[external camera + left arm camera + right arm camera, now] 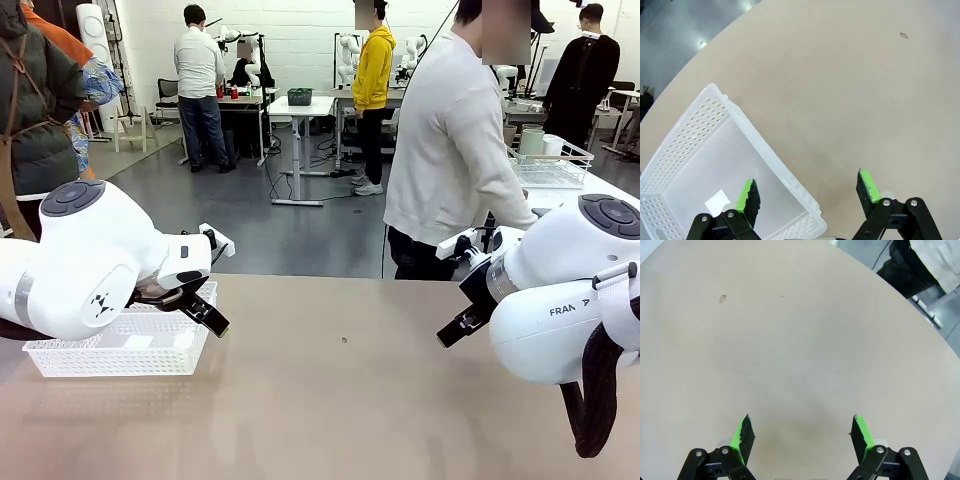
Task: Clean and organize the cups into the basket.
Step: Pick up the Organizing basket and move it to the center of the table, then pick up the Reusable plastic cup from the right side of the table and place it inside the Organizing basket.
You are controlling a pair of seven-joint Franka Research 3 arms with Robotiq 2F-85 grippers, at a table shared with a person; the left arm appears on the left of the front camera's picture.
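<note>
While both are held above the desk point(330, 410), the left pincer point(807, 185) and the right pincer point(801, 422) are seen spread wide and released, with nothing gripped by either. In the left wrist view one finger point(749, 196) is set over the inside of the basket point(687, 137) and the other over bare desk, so that the basket's long rim is straddled; whether it is touched cannot be told. The basket is found at 8 o'clock in that view, and again at 8 o'clock in the front view, on the left arm's side of the desk, its far corner covered by the left pincer. A small white label point(717, 202) is seen on its floor. Plain desk surface is shown beneath the right pincer, with a small brown mark point(722, 298) at 11 o'clock. A person point(450, 140) in a white top is seen at 1 o'clock in the front view, at the far edge of the desk. A white wire basket point(550, 170) is placed at 2 o'clock on another surface, with pale cylinders point(532, 140) in it; whether these are cups cannot be told.
</note>
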